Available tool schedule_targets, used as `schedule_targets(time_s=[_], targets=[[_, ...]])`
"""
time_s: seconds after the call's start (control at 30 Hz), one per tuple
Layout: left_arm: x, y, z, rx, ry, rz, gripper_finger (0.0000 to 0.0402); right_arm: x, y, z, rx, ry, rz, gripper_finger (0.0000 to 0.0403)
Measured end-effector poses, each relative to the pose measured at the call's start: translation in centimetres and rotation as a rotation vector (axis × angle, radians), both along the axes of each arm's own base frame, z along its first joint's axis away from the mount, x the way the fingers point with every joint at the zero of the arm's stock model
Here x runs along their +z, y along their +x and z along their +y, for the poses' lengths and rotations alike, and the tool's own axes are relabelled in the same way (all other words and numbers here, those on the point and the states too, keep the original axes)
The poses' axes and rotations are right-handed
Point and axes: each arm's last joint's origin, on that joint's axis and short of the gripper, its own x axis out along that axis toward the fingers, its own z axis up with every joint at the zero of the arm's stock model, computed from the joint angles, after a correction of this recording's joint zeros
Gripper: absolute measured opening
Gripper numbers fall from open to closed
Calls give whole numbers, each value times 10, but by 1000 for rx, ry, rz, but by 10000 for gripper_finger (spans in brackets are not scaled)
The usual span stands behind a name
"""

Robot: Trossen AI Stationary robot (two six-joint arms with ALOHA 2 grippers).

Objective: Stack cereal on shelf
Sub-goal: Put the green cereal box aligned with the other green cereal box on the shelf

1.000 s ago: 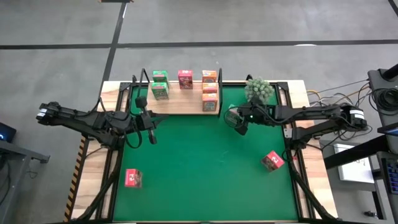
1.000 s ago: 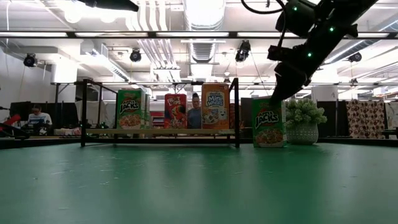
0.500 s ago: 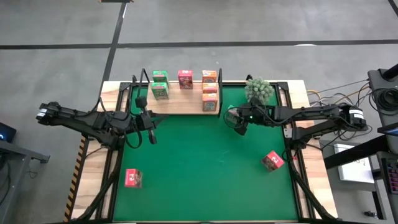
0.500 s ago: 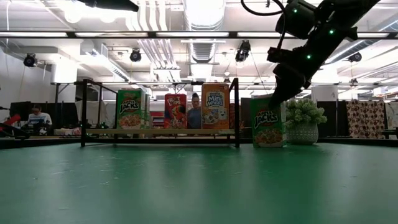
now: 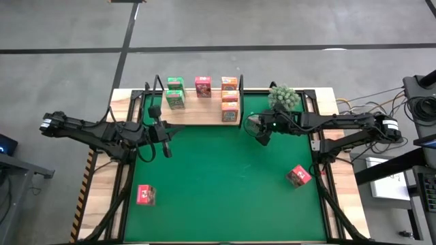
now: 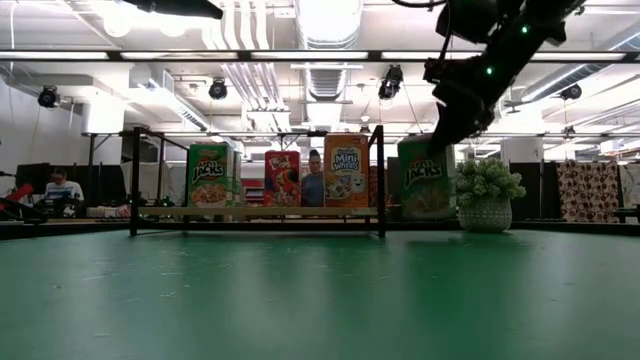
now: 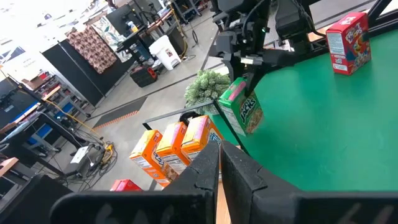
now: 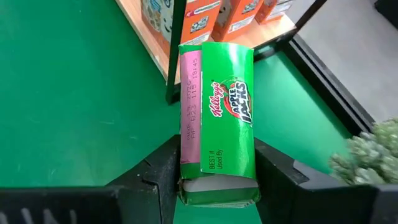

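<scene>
aloft — right gripper (image 6: 432, 135) gripping green cereal box (image 6: 424, 179)

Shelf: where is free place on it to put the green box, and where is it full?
The shelf is bare on its front step between the green cereal box and the orange boxes. Its right end, by the right hand holding the green box, is crowded with orange boxes.

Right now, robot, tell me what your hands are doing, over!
Right gripper shut on a green cereal box, lifted off the mat beside the shelf. Left gripper shut, empty, waiting. Small plant close by.
</scene>
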Motion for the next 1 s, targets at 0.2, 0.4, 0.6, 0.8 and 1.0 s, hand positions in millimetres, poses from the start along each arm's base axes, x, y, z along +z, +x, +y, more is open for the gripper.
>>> schedule_targets(time_s=[0.2, 0.4, 0.6, 0.8, 1.0], targets=[[0, 0, 0, 0, 0, 1, 0, 29, -2, 2, 15, 97, 51, 152], [0, 0, 0, 0, 0, 0, 0, 64, 5, 12, 156, 307, -66, 152], [0, 0, 0, -1, 6, 0, 0, 90, 27, 24, 292, 231, -220, 151], [1, 0, 0, -3, 19, 2, 0, 102, 63, 25, 405, 118, -281, 152], [3, -3, 1, -3, 19, -10, 0, 105, 109, 18, 491, 12, -229, 151]])
